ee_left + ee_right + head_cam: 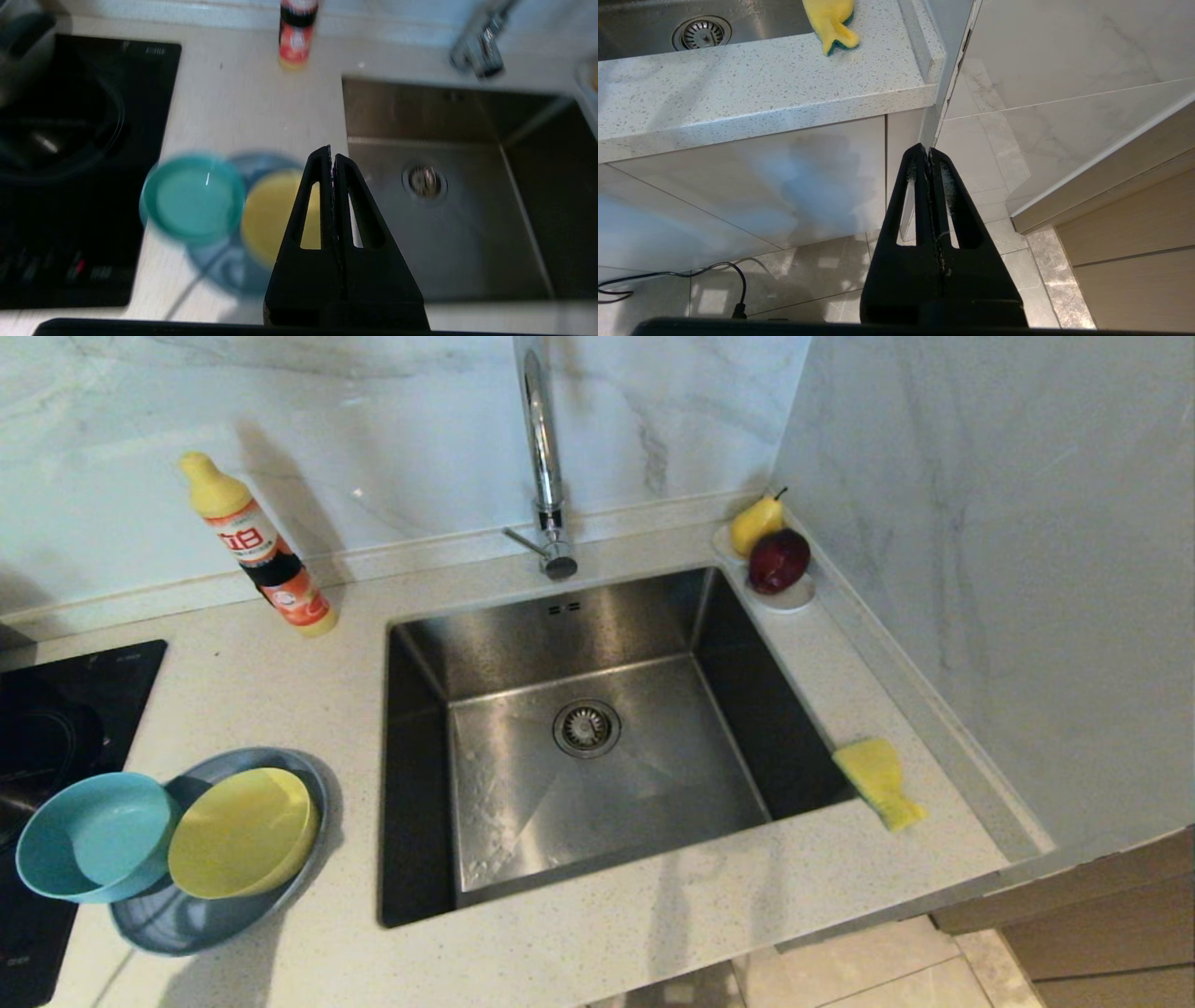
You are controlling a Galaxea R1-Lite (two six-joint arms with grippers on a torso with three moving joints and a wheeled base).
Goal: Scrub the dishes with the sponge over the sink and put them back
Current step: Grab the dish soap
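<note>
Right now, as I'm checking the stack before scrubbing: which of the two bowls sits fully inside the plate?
The yellow bowl. It rests wholly within the grey-blue plate, while the teal bowl hangs over the plate's left rim above the black cooktop.

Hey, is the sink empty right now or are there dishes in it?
Empty: the sink holds only its bare drain strainer. The plate and both bowls sit on the counter beside it.

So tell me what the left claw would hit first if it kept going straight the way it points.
Probably the counter or wall at the back, near the bottle: the shut left claw points past the yellow bowl, though depth is hard to judge.
</note>
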